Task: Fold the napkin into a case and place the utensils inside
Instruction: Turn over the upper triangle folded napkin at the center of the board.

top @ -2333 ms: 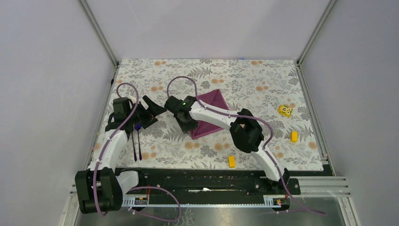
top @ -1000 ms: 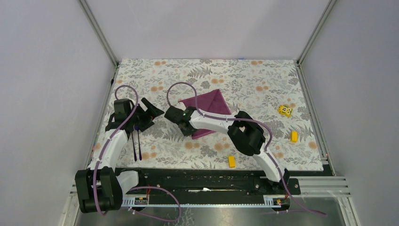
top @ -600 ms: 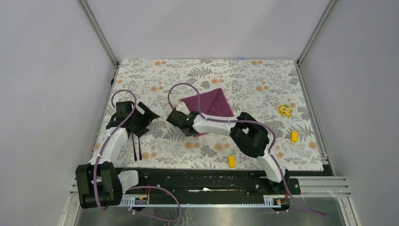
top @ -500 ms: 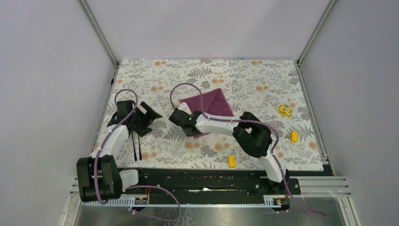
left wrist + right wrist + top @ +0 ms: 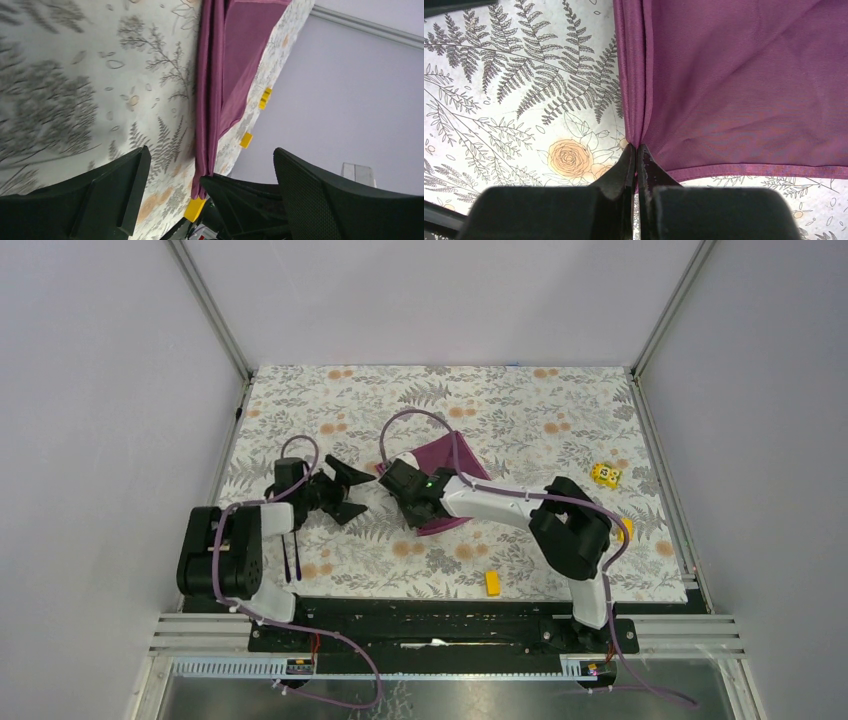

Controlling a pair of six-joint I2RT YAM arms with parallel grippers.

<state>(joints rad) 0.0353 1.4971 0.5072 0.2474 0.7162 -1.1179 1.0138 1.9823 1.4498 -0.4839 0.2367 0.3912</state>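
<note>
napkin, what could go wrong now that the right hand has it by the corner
1. The right hand is shut on only a thin pinch at the napkin's folded edge; the cloth could slip out or the fold open when pulled.
2. The left hand, open, sits close by; the two could bump.
3. The utensils lie beside the left arm and might get nudged.

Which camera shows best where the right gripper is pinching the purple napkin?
The right wrist view: close up, the right gripper pinches the napkin at its folded edge. The top external view has the gripper itself covering that spot. The left wrist view shows the pinch small, at the bottom edge.
</note>
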